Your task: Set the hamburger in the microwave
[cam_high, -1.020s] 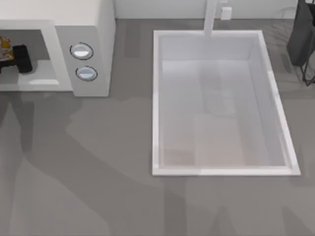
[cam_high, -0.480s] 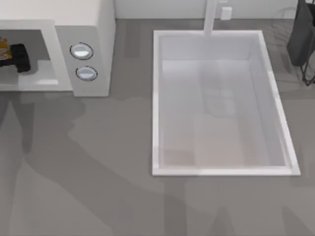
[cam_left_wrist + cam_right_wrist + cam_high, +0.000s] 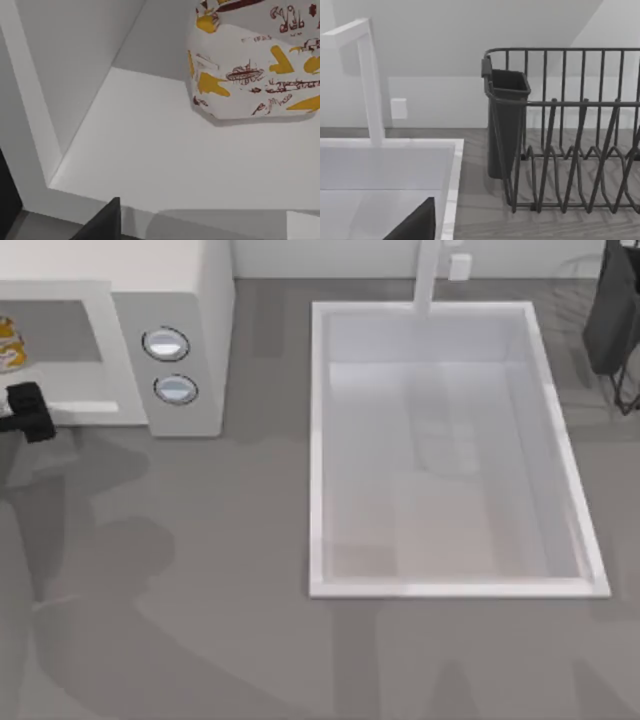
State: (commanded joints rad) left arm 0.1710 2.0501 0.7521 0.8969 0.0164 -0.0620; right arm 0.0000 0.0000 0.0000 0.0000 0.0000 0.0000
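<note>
The hamburger [image 3: 6, 344], white-wrapped with yellow and red print, rests on the floor inside the off-white microwave [image 3: 190, 300] at the table's far left. Seen close in the left wrist view, the hamburger [image 3: 250, 65] sits free on the white microwave floor [image 3: 150, 160]. My left gripper [image 3: 28, 412] is just outside the microwave's front opening, open and holding nothing. One of its black fingertips [image 3: 102, 225] shows at the sill. My right gripper is parked toward the front right, open, with one fingertip [image 3: 415, 225] in the right wrist view.
Two round knobs [image 3: 165, 344] sit on the microwave's side panel. A white sink [image 3: 316, 440] with a faucet [image 3: 428, 275] fills the middle right. A dark wire dish rack [image 3: 570, 140] with a black cup holder [image 3: 505, 125] stands at the back right.
My left gripper has drawn back out of the microwave toward the table's front. The hamburger has stayed inside, no longer held.
</note>
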